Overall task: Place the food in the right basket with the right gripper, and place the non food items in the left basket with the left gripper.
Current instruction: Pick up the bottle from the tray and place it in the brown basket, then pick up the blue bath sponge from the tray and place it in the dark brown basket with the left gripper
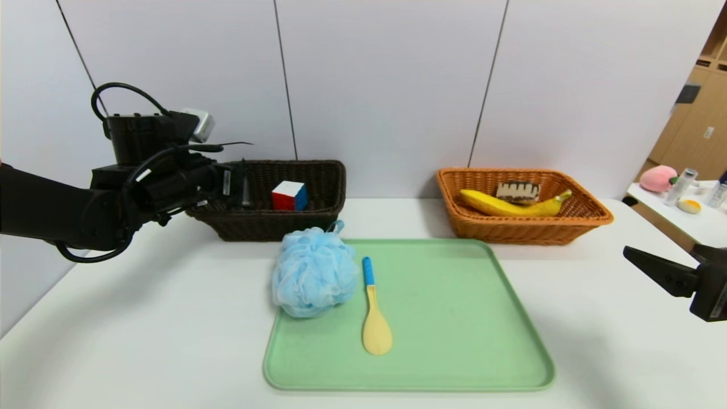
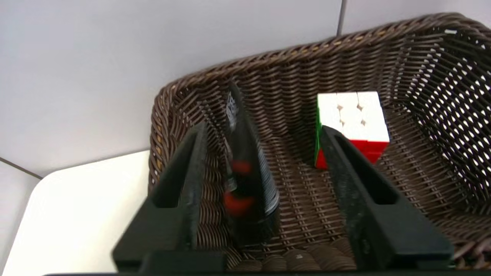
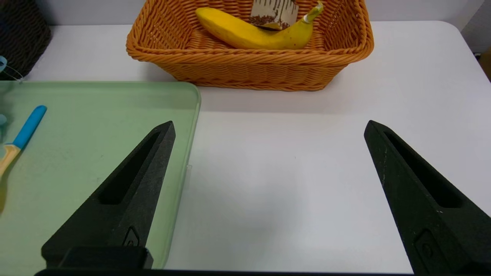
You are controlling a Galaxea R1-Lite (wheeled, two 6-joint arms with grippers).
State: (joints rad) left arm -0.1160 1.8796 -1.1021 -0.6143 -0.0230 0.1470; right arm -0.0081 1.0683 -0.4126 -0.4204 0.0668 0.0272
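My left gripper (image 1: 237,183) hovers open over the left end of the dark brown basket (image 1: 267,224). The black squeeze tube (image 2: 245,172) shows blurred between the spread fingers, close to one and clear of the other. The puzzle cube (image 1: 289,196) lies in that basket, also in the left wrist view (image 2: 353,115). The light-blue pouf (image 1: 312,272) and the yellow spoon with blue handle (image 1: 375,318) lie on the green tray (image 1: 454,318). The banana (image 1: 505,205) and cake slice (image 1: 517,191) lie in the orange basket (image 1: 585,218). My right gripper (image 1: 642,261) is open and empty at the table's right.
A side table (image 1: 698,221) at the far right holds a pink peach toy (image 1: 657,178) and small bottles. A grey panel wall stands close behind both baskets. In the right wrist view the tray's edge (image 3: 191,126) lies beside one finger, with bare white table between the fingers.
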